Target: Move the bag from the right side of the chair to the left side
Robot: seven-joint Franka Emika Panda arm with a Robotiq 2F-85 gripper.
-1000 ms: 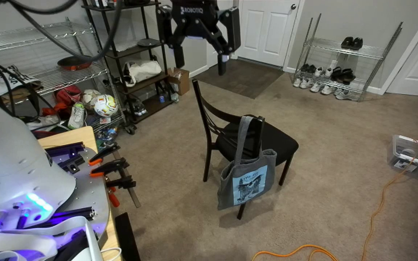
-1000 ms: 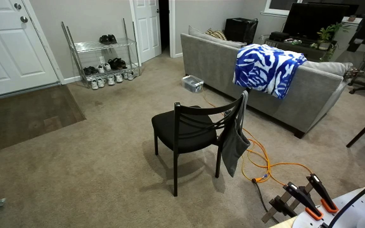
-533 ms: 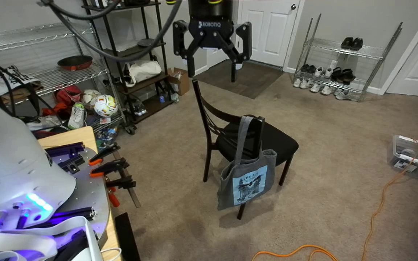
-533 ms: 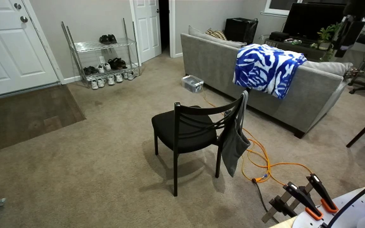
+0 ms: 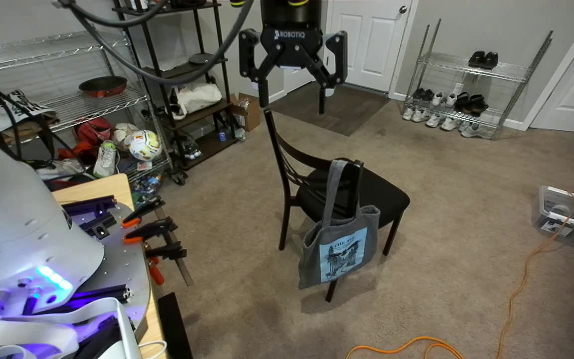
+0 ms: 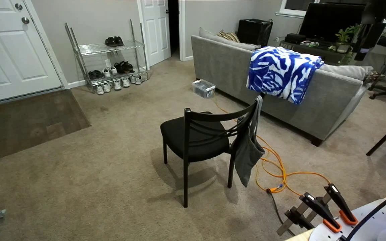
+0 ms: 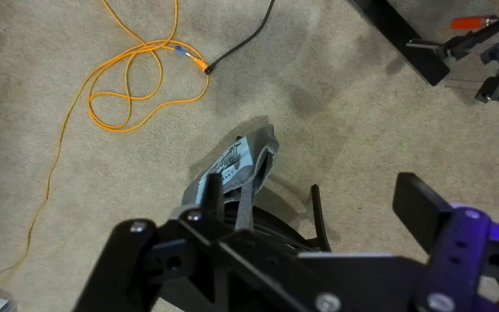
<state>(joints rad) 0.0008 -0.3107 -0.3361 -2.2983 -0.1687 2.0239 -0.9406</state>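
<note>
The grey tote bag (image 5: 344, 254) with its pale blue print hangs by its strap over one upright post of the black chair's (image 5: 379, 192) backrest. In an exterior view the bag (image 6: 248, 157) hangs on the right side of the chair (image 6: 196, 140). My gripper (image 5: 293, 99) is open with nothing between its fingers, above the backrest and apart from chair and bag. In the wrist view the open fingers (image 7: 312, 186) span wide. The bag (image 7: 260, 145) shows beyond the finger on the left of the picture. The gripper body hides most of the chair (image 7: 319, 216).
A grey sofa (image 6: 219, 57) with a blue-white blanket (image 6: 280, 73) stands behind the chair. An orange cord (image 7: 119, 93) lies on the carpet. Clamps (image 5: 155, 227) stick out from the robot's table edge (image 5: 150, 309). Shelf racks (image 5: 187, 75) stand along the wall.
Over the last second my gripper has moved right and down in an exterior view, its tilt levelling out. In the last half second it has barely moved. Bag and chair have not moved.
</note>
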